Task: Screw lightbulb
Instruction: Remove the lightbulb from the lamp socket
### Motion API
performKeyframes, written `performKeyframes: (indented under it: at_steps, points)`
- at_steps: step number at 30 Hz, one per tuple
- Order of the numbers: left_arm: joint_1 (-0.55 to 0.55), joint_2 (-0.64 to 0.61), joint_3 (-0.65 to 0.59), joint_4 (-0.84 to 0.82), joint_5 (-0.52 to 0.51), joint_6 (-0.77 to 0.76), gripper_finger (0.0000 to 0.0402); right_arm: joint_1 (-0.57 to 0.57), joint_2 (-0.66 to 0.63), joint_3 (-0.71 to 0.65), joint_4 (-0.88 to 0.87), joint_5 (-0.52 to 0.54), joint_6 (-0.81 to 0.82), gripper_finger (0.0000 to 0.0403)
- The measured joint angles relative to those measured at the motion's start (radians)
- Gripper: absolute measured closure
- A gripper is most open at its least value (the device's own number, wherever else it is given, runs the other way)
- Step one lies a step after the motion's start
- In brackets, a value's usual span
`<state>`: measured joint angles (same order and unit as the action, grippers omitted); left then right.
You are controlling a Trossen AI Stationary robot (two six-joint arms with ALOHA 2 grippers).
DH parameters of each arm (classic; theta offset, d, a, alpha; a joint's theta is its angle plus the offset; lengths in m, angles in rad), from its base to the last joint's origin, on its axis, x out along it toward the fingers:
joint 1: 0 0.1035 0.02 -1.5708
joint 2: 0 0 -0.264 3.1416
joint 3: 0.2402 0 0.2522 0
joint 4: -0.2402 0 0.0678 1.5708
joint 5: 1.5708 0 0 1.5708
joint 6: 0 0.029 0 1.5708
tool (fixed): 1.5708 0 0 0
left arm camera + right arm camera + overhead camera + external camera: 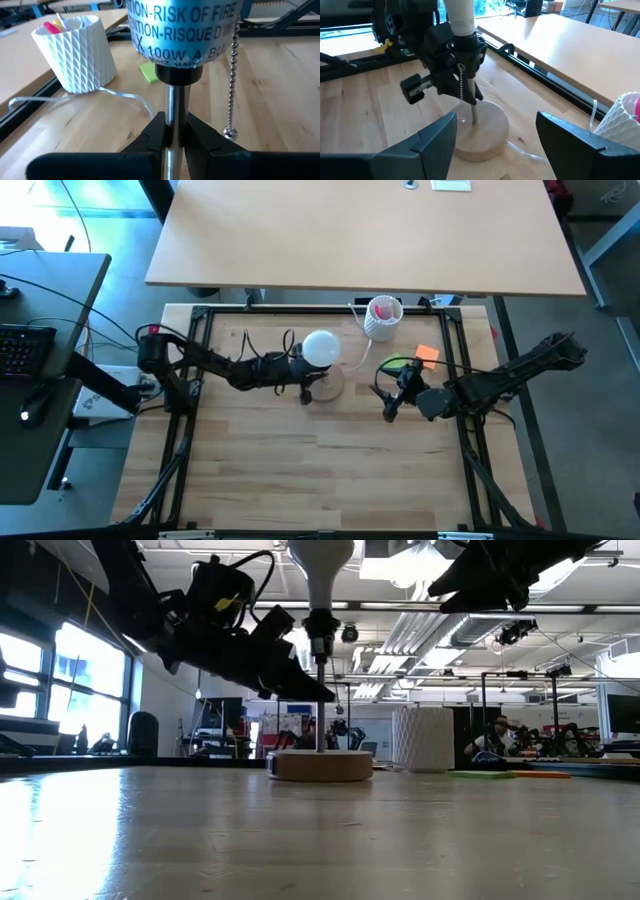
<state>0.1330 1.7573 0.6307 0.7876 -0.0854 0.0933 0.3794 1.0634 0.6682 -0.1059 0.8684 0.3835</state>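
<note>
Atop the socket (465, 47) sits the lightbulb (321, 347): light, brittle, slick; best held gently round the globe. My left claw (170, 137) clamps the metal stem (172, 112); my right claw (495, 137) gapes nearby.

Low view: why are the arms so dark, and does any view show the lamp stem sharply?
Low view: bright windows and ceiling lights behind silhouette the left gripper. Left wrist view: stem sharp, socket label readable. High view: lightbulb glares white.
</note>
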Motion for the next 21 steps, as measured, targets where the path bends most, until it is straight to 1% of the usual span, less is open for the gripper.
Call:
performKeyframes:
  at_steps: [2,7,10,14,18,21]
  points:
    - [-0.01,-0.015,-0.001,-0.029,-0.014,-0.008,0.0369,0.0,0.0,0.0,0.0,0.0,-0.008,0.0135]
    - [-0.013,-0.022,-0.001,-0.028,-0.018,-0.02,0.0368,-0.009,0.003,0.0,0.002,-0.004,0.001,0.0135]
    - [-0.005,-0.021,-0.001,-0.038,-0.018,-0.049,0.0346,-0.013,0.016,0.0,0.009,-0.005,0.003,0.0135]
    - [-0.004,-0.01,-0.011,-0.125,-0.002,-0.027,0.0306,-0.029,0.052,0.0,0.04,-0.008,-0.014,0.0135]
    - [-0.004,-0.02,-0.002,-0.155,-0.001,-0.012,0.0273,-0.053,0.117,0.0,0.177,-0.016,-0.109,0.0135]
    - [-0.005,-0.018,-0.007,-0.221,0.004,-0.03,0.0253,-0.066,0.181,0.0,0.337,-0.061,-0.221,0.0135]
